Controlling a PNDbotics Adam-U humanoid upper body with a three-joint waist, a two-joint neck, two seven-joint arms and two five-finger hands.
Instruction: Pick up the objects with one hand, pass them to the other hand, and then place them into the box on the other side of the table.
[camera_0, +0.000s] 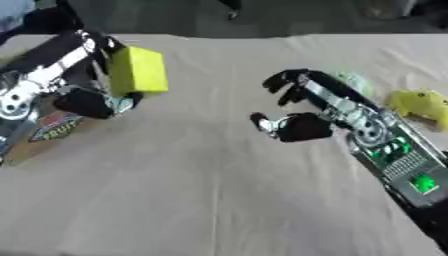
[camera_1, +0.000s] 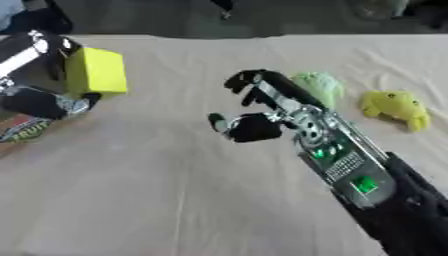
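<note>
1. My left hand: at the table's left edge, fingers and thumb closed on the yellow block. The block is square-sided and bright yellow, held upright above the cloth, its broad face turned toward the middle of the table.
2. My right hand: right of the yellow block and well apart from it, over the middle of the table. Fingers curled over at the top, thumb out toward the left. It holds nothing.
3. Box: just below the yellow block, at the left table edge, under my left hand and wrist. Printed label partly showing; part of it is hidden by my arm.
4. Pale green object: far right of the yellow block, just behind my right forearm. Soft-looking; shape unclear.
5. Yellow toy: further right than the green object, near it but apart, lying on the cloth. Rounded and lumpy.
6. Table: covered in a beige cloth, with creases running away from the block.
</note>
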